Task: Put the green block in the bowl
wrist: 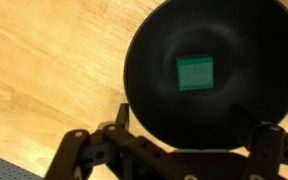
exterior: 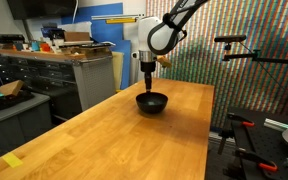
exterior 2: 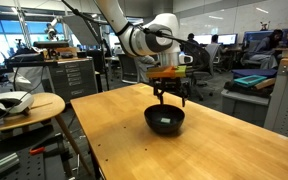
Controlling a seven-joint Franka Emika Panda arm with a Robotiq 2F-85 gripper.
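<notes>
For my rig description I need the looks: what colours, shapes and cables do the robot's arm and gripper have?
The arm has rounded white shells with dark rings at the joints. Dark cabling seems to run along its upper links. An orange part sits at the wrist. The gripper is black, with two fingers built of linked bars. No markings are legible.

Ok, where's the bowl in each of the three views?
In an exterior view: bowl at the centre, on the table's far half.
In an exterior view: bowl just right of centre, lower half.
Wrist view: bowl fills the upper right, green block inside.
Shared landmark: the gripper hanging over the bowl in all three.
</notes>
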